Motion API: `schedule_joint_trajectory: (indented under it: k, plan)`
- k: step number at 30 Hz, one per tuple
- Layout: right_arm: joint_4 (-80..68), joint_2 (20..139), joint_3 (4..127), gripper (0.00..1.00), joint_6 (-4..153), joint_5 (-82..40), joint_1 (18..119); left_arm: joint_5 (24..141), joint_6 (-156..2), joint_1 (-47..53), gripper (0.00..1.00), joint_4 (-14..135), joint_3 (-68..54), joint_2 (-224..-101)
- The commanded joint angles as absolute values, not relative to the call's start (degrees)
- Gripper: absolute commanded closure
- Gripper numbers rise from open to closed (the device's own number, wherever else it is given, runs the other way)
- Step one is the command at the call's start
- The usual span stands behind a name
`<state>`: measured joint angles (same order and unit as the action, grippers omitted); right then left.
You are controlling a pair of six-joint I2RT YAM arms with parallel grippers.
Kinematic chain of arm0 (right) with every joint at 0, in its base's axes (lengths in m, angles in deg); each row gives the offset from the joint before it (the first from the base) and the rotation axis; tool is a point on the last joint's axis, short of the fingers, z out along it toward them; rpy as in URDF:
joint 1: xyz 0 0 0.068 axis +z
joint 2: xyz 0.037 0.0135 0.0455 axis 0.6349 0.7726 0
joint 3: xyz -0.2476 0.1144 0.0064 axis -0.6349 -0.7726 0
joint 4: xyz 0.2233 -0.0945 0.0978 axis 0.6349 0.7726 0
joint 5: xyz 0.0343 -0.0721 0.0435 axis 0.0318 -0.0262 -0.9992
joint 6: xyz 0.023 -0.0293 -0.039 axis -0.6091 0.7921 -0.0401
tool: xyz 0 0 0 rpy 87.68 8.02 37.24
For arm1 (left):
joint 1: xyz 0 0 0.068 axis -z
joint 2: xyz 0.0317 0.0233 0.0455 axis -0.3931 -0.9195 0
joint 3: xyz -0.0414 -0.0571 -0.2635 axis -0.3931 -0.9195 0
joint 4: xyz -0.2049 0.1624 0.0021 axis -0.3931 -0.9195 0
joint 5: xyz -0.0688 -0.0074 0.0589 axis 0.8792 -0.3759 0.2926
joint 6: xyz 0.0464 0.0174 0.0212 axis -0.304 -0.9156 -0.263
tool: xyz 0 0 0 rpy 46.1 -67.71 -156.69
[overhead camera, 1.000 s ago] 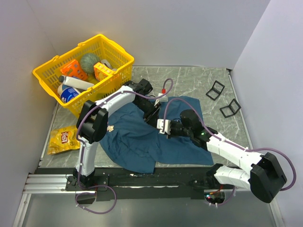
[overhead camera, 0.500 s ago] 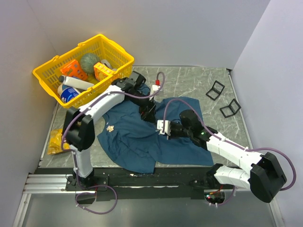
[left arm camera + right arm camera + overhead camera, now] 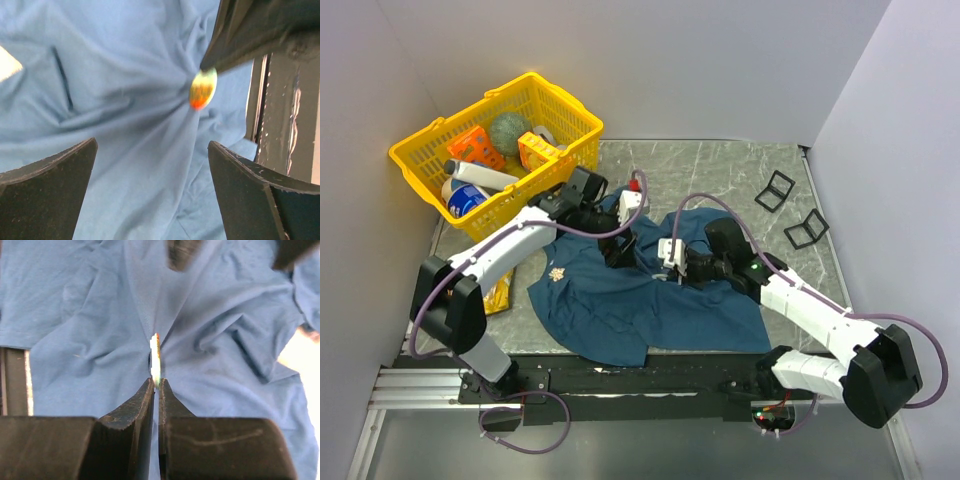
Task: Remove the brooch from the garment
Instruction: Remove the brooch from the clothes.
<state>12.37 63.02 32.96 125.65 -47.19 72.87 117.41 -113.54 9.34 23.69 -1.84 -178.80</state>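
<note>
Blue garment [image 3: 75, 340], brooch [image 3: 155, 356] pinched by right hand [image 3: 156, 383]

The left arm [image 3: 510, 250] and the right arm [image 3: 810, 305] share one build: glossy white links joined by bulky, rounded black joint housings [image 3: 450, 315], each on a black base [image 3: 495, 380] at the near edge. A thin purple cable [image 3: 700, 197] runs along each arm. A small green light [image 3: 757, 267] glows on the right forearm. The left gripper [image 3: 151, 145] and right gripper [image 3: 155, 382] have matte black, wedge-shaped fingers [image 3: 47, 195] with lightly scuffed edges
</note>
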Motion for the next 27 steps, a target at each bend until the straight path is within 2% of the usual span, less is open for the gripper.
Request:
schedule_joint_trajectory:
  k: [1,6,18,27]
  plan:
    - [15.2,63.7,36.3,1.0,123.6,-51.3,70.2,116.3,-114.5,8.8,0.01,29.8,-6.9,-173.7]
    - [16.2,65.9,37.3,1.0,123.0,-54.7,67.4,117.9,-112.9,9.4,0.01,33.8,-10.0,-172.9]
    - [27.4,69.9,43.3,1.0,124.1,-56.3,66.7,115.3,-115.8,11.1,0.01,32.1,-8.7,-173.7]
    - [30.2,72.4,46.6,1.0,122.8,-60.6,64.7,111.9,-116.6,12.3,0.01,33.4,-7.2,-173.2]
